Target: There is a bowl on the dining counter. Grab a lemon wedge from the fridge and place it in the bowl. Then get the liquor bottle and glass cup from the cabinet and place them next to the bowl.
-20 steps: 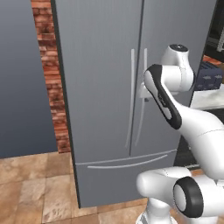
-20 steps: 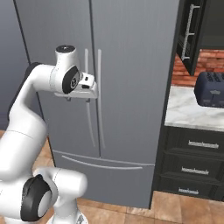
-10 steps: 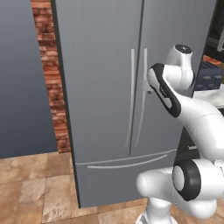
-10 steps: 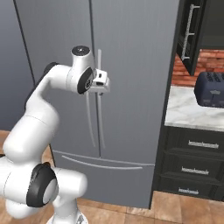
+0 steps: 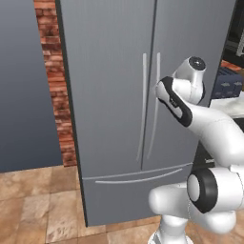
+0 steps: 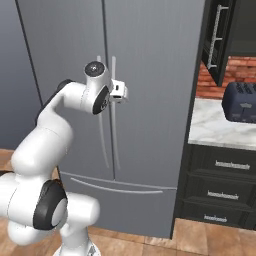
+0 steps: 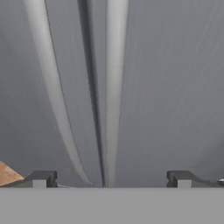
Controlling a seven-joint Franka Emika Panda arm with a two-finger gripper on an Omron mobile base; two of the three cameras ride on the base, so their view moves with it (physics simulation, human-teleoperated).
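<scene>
Tall grey two-door steel fridge (image 5: 114, 95) was shut, so contents hidden; top cut off by frame edges. In left base view the white arm covered upper part of rt door handle (image 5: 153, 124). Dark blue toaster (image 6: 241, 102) was cut by rt edge.

Fridge, doors shut

Tall grey brushed-metal French-door fridge (image 5: 114, 105), upright; both upper doors closed, meeting at a dark centre seam. Two long pale vertical handles (image 7: 114, 87) flank the seam. Bottom freezer drawer (image 6: 120, 200) closed, its curved bar handle along the top edge.
</scene>
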